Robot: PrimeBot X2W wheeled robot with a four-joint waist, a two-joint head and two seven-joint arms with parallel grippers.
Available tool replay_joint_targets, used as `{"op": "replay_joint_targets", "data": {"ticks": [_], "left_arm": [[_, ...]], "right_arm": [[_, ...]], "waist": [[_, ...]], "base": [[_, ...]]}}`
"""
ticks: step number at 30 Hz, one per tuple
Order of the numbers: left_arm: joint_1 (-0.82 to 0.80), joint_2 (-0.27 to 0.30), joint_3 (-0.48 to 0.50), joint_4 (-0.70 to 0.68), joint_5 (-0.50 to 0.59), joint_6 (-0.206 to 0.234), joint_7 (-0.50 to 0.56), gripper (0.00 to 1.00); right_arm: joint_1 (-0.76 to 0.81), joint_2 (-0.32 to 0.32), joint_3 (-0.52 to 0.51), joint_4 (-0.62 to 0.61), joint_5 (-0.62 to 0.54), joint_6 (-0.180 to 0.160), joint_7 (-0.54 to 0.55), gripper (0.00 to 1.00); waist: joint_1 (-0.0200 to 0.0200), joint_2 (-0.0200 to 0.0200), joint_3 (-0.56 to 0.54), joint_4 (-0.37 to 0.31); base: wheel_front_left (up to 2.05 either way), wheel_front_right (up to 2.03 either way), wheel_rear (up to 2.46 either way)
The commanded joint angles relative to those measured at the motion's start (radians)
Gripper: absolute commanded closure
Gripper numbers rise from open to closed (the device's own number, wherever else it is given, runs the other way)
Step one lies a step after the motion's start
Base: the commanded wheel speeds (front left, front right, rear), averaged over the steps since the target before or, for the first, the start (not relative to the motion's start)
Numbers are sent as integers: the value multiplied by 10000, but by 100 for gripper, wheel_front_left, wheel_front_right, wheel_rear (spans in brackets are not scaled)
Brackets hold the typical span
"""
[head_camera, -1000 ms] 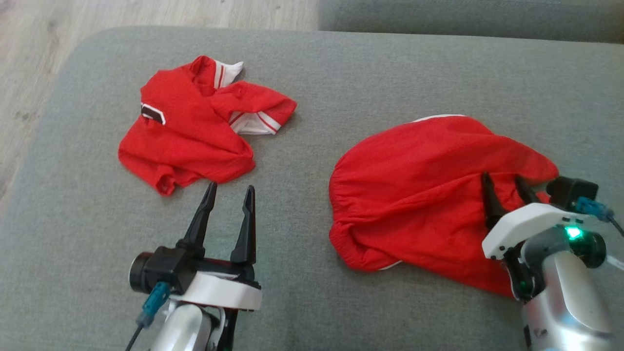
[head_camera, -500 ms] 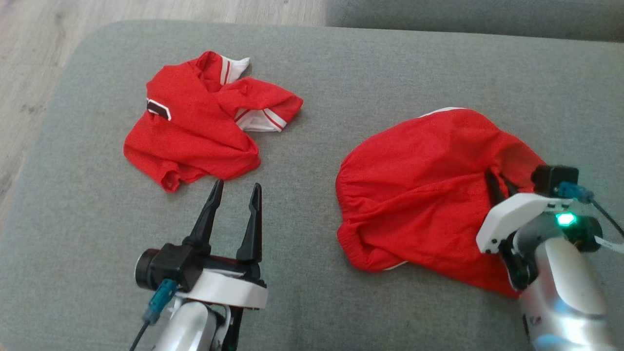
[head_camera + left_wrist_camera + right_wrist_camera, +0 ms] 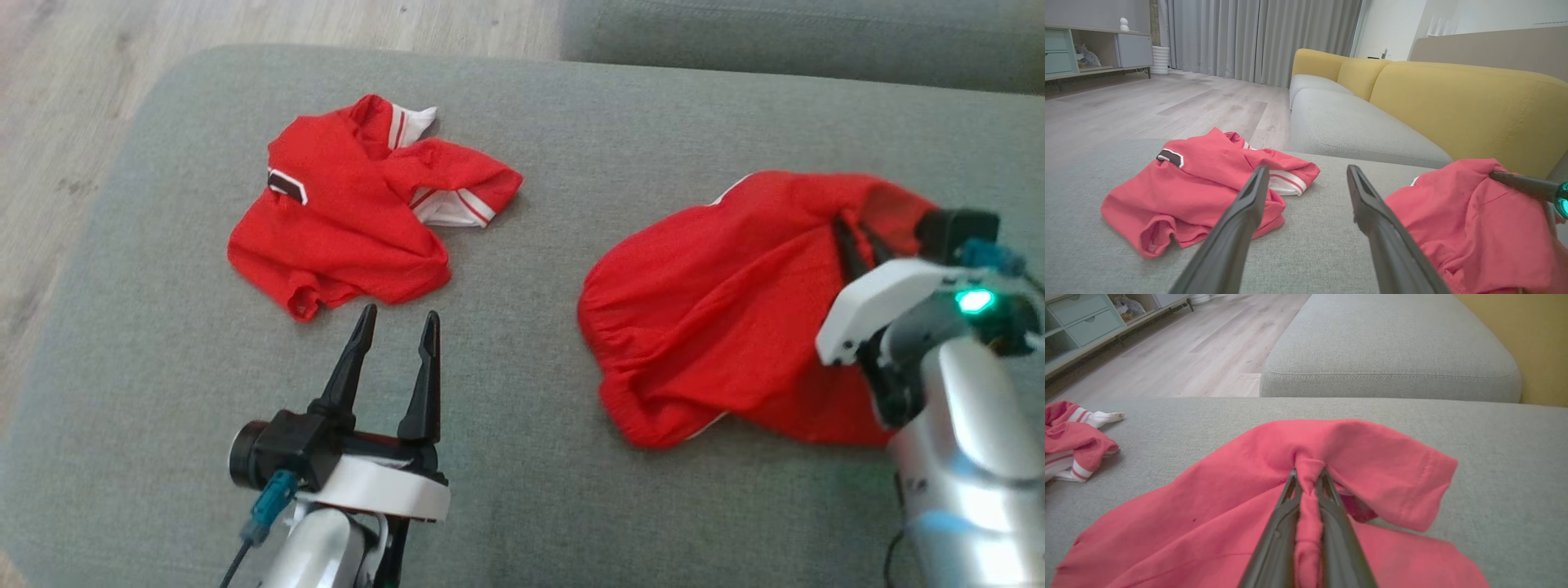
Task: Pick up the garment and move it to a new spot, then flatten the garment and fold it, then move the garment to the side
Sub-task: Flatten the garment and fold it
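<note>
Jaws of right gripper [image 3: 1307, 476] clamped on bunched fold of red garment [image 3: 710, 310], on right side of grey cushion [image 3: 531, 245]. On left gripper [image 3: 396, 325], jaws spread wide, holding nothing, tips near crumpled red shirt [image 3: 343, 229].

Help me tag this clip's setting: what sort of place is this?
Probably a home living room: a yellow-backed sofa with grey seats, floor-length grey curtains, a wood-look floor and a low cabinet with drawers.
</note>
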Motion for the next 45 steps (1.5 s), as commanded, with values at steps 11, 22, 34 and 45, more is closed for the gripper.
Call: {"op": "replay_joint_targets", "data": {"ticks": [11,22,34,45], "left_arm": [[-403,-7,60,-323,-109,21,-95,0],[-48,-7,510,-383,97,23,-95,0],[380,-7,748,-524,155,25,-95,0],[206,-7,703,-516,305,-86,-95,0]], "right_arm": [[-1927,-654,-624,1334,-917,-7,-72,0],[-535,-426,522,322,90,-7,-3048,0],[2935,18,488,-2768,1267,-7,-3777,0],[3660,307,-23,-3515,892,-7,-3410,0]], "waist": [[1,0,310,437],[1,0,-687,-522],[1,0,-1164,-1425],[1,0,-610,-1445]], "base": [[0,0,0],[0,0,0],[0,0,0],[0,0,0]]}}
